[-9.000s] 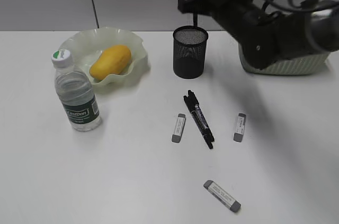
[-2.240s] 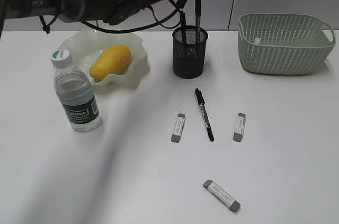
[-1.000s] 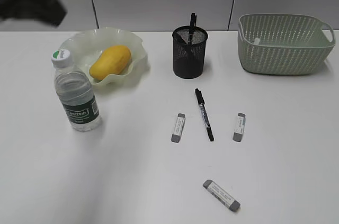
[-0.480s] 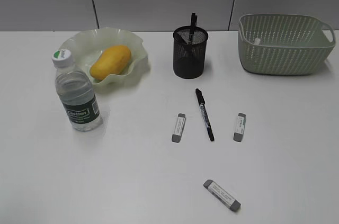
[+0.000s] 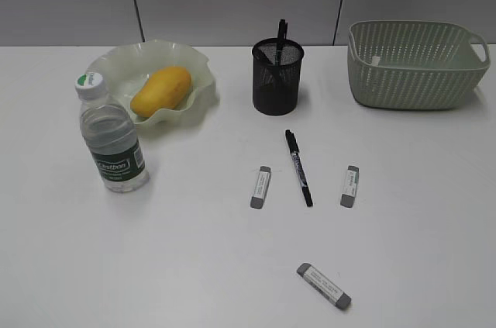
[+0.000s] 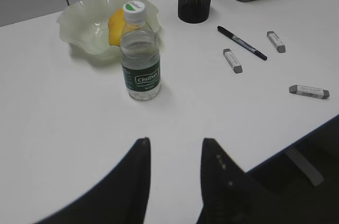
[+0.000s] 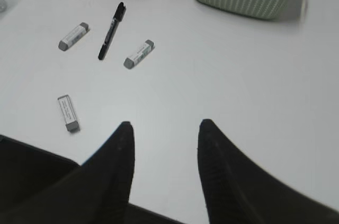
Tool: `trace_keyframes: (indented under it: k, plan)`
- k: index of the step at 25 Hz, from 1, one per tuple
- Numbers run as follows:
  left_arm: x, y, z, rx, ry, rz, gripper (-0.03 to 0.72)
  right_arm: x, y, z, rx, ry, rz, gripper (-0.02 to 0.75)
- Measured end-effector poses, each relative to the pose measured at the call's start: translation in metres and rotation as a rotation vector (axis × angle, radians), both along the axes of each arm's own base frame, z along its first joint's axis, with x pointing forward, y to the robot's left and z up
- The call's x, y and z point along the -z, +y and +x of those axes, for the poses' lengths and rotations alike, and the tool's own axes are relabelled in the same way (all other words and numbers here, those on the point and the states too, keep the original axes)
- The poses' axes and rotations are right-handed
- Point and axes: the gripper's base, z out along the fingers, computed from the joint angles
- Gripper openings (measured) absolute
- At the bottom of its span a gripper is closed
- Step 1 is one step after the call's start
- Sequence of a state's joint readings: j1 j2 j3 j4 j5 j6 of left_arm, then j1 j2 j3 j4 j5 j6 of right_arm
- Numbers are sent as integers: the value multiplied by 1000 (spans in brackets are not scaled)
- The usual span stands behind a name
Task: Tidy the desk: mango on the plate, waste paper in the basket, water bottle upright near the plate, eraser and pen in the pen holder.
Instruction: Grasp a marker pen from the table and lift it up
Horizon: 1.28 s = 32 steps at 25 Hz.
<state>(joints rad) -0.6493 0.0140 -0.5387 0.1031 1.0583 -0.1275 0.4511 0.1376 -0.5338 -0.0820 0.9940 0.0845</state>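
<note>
On the white surface [image 5: 194,266], the Cestbon water bottle [image 5: 112,138] stands upright at the left, just in front of the wavy-rimmed plate [image 5: 198,72] holding the mango [image 5: 161,91]. Right of the plate, the black mesh pen holder [image 5: 277,77] has two pens [image 5: 282,30] standing in it. A third pen [image 5: 298,167] lies on the surface between two erasers [image 5: 261,187], with a third eraser [image 5: 324,285] nearer the front. The basket [image 5: 415,64] sits far right. The left hand [image 6: 174,152] and right hand [image 7: 165,136] both hang empty, fingers apart, above the front edge.
</note>
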Motion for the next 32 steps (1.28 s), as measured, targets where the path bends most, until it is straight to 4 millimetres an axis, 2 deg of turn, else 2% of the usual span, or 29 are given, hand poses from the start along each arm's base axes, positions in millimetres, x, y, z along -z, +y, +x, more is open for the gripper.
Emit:
trace_keyframes:
  k: [2, 4, 7, 11, 14, 16, 19, 22, 25, 32]
  plan:
    - [0, -1, 1, 0, 5, 4, 241, -5, 7, 13, -4, 11, -8, 330]
    - [0, -1, 1, -6, 5, 4, 241, -7, 19, 36, -12, 46, -23, 330]
    - [0, 1, -3, -60, -14, -10, 241, -4, 44, 86, -23, 168, -65, 330]
    - [0, 1, -5, -188, -20, -11, 238, 10, 88, 171, -25, 372, -113, 314]
    - [0, 1, -6, -278, -20, -11, 237, 30, 121, 235, -16, 478, -138, 309]
    - [0, 0, -7, -323, -20, -11, 237, 56, 141, 277, -13, 546, -170, 321]
    - [0, 0, -7, -365, -21, -10, 237, 97, 165, 322, -3, 680, -200, 374]
    - [0, 0, -7, -374, -21, -10, 237, 133, 184, 351, 11, 815, -190, 399]
    - [0, 0, -7, -374, -21, -10, 237, 157, 198, 369, 7, 877, -196, 404]
    - [0, 0, -7, -374, -21, -10, 237, 184, 225, 384, -24, 880, -227, 398]
